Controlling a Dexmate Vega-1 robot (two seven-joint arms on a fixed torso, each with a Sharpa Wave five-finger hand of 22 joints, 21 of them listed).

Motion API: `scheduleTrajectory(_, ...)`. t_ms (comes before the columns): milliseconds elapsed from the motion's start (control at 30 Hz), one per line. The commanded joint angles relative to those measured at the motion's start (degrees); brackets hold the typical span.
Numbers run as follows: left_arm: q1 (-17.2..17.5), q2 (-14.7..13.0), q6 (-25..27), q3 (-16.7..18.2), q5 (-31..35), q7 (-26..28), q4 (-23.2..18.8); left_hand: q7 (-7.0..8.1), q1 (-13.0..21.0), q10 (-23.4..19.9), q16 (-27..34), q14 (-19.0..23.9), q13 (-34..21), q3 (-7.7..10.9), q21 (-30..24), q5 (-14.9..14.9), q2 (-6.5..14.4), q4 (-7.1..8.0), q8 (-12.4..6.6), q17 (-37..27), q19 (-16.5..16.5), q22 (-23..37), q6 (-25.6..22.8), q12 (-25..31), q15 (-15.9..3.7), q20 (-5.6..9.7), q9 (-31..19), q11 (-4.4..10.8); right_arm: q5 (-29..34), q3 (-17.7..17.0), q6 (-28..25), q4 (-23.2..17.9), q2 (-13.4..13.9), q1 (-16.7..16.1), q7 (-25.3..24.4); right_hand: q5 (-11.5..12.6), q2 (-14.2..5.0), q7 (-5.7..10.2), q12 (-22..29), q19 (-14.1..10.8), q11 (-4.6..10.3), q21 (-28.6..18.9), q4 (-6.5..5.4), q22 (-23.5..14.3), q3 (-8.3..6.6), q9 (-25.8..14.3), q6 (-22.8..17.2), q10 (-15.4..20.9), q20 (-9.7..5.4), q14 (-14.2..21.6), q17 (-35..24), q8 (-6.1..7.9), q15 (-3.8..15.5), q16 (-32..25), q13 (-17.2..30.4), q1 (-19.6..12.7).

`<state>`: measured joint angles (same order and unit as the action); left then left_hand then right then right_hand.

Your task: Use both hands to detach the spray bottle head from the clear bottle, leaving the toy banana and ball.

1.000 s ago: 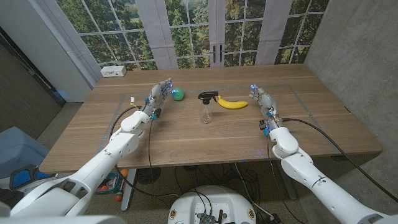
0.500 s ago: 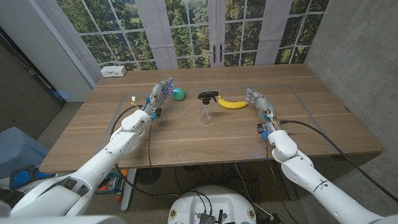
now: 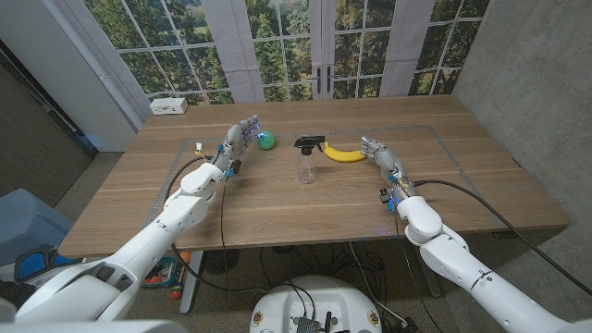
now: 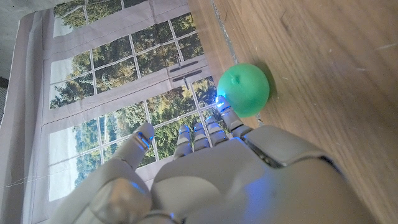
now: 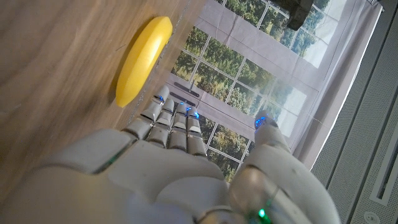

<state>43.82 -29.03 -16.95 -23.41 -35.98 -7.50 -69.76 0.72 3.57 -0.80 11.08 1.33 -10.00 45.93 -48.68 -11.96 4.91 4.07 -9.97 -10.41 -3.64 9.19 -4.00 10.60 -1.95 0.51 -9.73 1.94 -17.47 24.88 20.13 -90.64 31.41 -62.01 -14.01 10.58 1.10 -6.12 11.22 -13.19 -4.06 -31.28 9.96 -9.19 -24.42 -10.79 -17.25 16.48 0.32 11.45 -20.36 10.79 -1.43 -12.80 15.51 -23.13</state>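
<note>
Clear bottle [image 3: 307,169] upright at table [image 3: 277,213] centre, black spray head [image 3: 310,143] on top, nozzle twd 3 o'clock. Glossy yellow banana [image 3: 343,154] just beside, lying 9–3. Smooth green ball [image 3: 266,141] at 10 o'clock. Left hand [image 3: 237,139] and right hand [image 3: 381,153] both w/ fingers spread, holding nothing.

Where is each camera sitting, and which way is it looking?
Head view: on the robot's head, looking down at the table; both arms, left hand, right hand.
Left wrist view: behind the left hand, facing the green ball.
Right wrist view: behind the right hand, facing the toy banana.
Shared with head view: ball, banana.
</note>
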Motion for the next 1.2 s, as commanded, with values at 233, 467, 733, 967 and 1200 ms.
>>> scheduleTrajectory(233,0.85,-0.47,0.29,0.06,-0.12,0.25,-1.60,-0.14,-0.29,-0.08,0.21,0.32,-0.12,0.00,0.43,-0.22,3.68,-0.37,-0.29,-0.09,0.35,0.25,0.09,0.40,-0.59,0.08,-0.12,0.28,6.09,2.29,-2.74,-1.75,1.33,-0.18,-2.00,-0.02,2.12,0.16,0.04,-1.25,0.57,0.80,0.63,-0.30,0.47,-0.25,1.05,-0.65,-1.22,0.07,0.59,0.22,0.62,0.13,-0.11,-1.85)
scheduleTrajectory(467,1.28,-0.70,0.27,0.14,-0.23,0.21,-2.22,-0.12,-0.33,-0.09,0.24,0.44,-0.12,0.00,0.61,-0.22,3.69,-0.39,-0.29,-0.09,0.48,0.26,0.12,0.39,-0.63,0.13,-0.12,0.21,9.27,3.29,-3.38,-2.10,1.45,0.02,-3.29,0.41,3.42,0.38,0.04,-1.76,0.92,1.37,0.73,-0.30,0.54,-0.30,2.64,-1.18,-1.52,0.15,1.06,0.02,0.96,0.20,-0.20,-3.48)
scheduleTrajectory(733,1.61,-0.94,0.30,0.18,-0.19,0.31,-2.84,-0.21,-0.39,-0.15,0.26,0.52,-0.12,-0.01,0.86,-0.23,3.70,-0.39,-0.32,-0.09,0.69,0.27,0.10,0.41,-0.56,0.15,-0.13,0.28,11.53,4.56,-3.61,-2.04,1.47,0.68,-3.29,0.83,4.44,0.50,0.11,-2.36,1.10,1.81,0.63,-0.31,0.66,-0.37,3.08,-1.56,-1.75,0.36,1.48,0.22,1.07,0.19,-0.22,-4.71)
scheduleTrajectory(967,1.89,-1.25,0.56,0.18,-0.15,0.40,-3.51,-0.20,-0.43,-0.22,0.26,0.58,-0.12,0.00,1.08,-0.23,3.74,-0.39,-0.32,-0.10,0.79,0.27,0.10,0.42,-0.58,0.07,-0.13,0.29,13.29,5.83,-3.30,-0.91,0.96,1.79,-3.08,1.01,4.71,0.71,0.23,-2.66,1.28,2.03,0.51,-0.31,0.68,-0.40,2.98,-1.49,-1.79,0.60,1.68,0.39,1.23,0.13,-0.24,-5.28)
scheduleTrajectory(1200,2.07,-1.45,0.58,0.27,-0.17,0.46,-3.94,-0.23,-0.46,-0.25,0.28,0.67,-0.12,0.00,1.28,-0.24,3.76,-0.38,-0.33,-0.10,0.88,0.28,0.12,0.43,-0.63,0.06,-0.13,0.28,16.12,7.22,-3.33,0.09,0.52,3.02,-3.57,1.21,4.94,0.94,0.39,-2.88,1.58,2.30,0.42,-0.32,0.68,-0.43,2.90,-1.30,-1.87,0.60,1.89,0.54,1.47,0.16,-0.25,-5.92)
